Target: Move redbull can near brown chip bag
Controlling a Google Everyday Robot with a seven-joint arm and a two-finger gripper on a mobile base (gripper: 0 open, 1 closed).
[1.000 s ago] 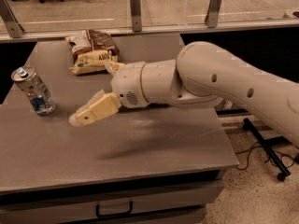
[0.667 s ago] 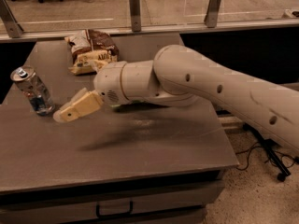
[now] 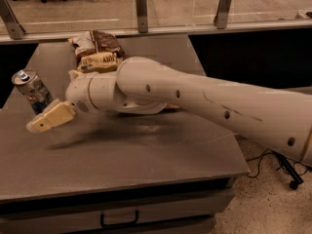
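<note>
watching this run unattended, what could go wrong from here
1. The redbull can looks tilted and sits close to the left edge of the table. The gripper is right beside it, low over the table, so a sideways bump could tip it or push it off.
2. The arm lies across the front of the brown chip bag, partly hiding it; swinging back with the can might drag the bag.
</note>
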